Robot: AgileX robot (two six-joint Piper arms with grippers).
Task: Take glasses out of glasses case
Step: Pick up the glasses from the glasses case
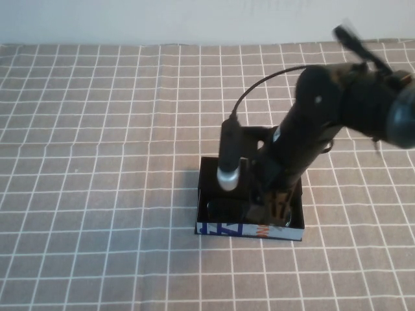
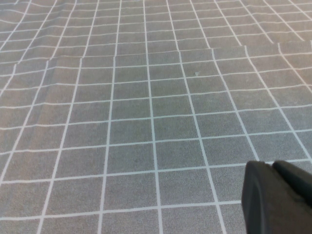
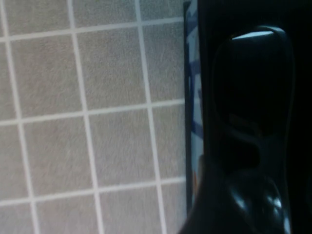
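The glasses case [image 1: 249, 229] lies open in the middle of the checked cloth, black inside, its near outer side white with blue and orange print. The black glasses [image 1: 219, 210] lie inside it, hard to tell from the black lining. My right gripper [image 1: 269, 206] reaches down into the case, over the glasses. In the right wrist view a dark lens [image 3: 253, 92] of the glasses sits inside the case wall [image 3: 193, 97], with the gripper [image 3: 243, 204] right over the frame. My left gripper [image 2: 273, 165] shows only in the left wrist view, shut and empty above bare cloth.
A grey cloth [image 1: 97, 162] with a white grid covers the table on all sides of the case. A pale wall [image 1: 194, 19] runs along the far edge. The right arm's wrist camera and cable [image 1: 228, 162] stand over the case's far side.
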